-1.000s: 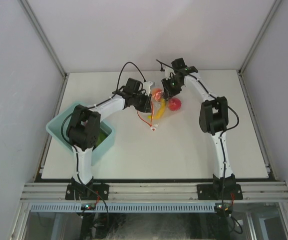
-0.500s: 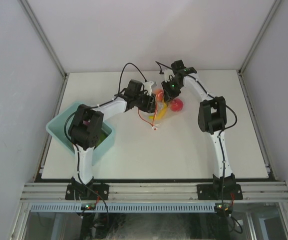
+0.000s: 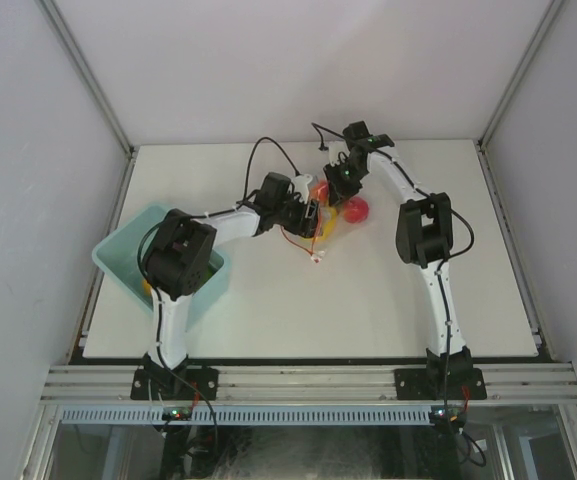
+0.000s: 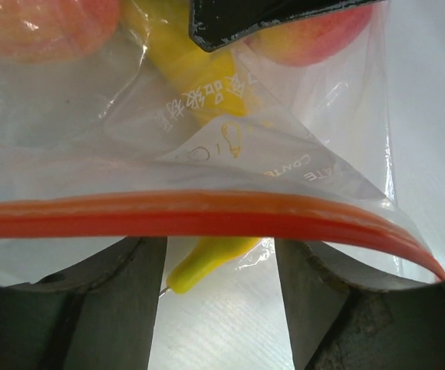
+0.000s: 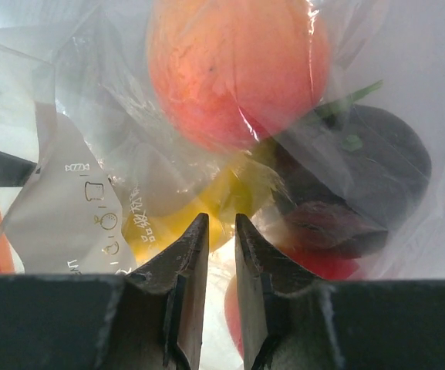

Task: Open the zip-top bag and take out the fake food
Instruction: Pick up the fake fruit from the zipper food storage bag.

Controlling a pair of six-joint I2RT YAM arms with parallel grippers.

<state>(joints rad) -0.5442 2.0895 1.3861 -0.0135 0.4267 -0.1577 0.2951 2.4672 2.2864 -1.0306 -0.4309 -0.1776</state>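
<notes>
Top external view: at the far left of the bench (image 3: 388,300) sits a light blue bin (image 3: 116,240), partly hidden under the left arm (image 3: 183,260). That arm reaches right to the middle of the bench, where the zip-top bag (image 3: 328,226) lies with the fake food (image 3: 320,190) showing through its film. The left jaws are at the bag's left side. The red-orange zip strip (image 3: 293,240) trails from there toward the arm bases and ends at a small white slider (image 3: 316,259). The right jaws come down on the bag's far edge, and a red apple (image 3: 355,210) marks its right end. In the left wrist view the fingers (image 4: 91,308) stand wide apart and grip nothing. The zip strip crosses over their tips, and the yellow banana (image 4: 207,258) shows in the gap between them. In the right wrist view the fingers (image 5: 183,270) are drawn nearly together with only a thin slit between them. They sit right against the crinkled film, and I cannot tell whether any plastic is caught between them. Beyond them an orange-peach fruit (image 5: 237,69) fills the top, and a dark purple piece (image 5: 376,162) lies to its right.
</notes>
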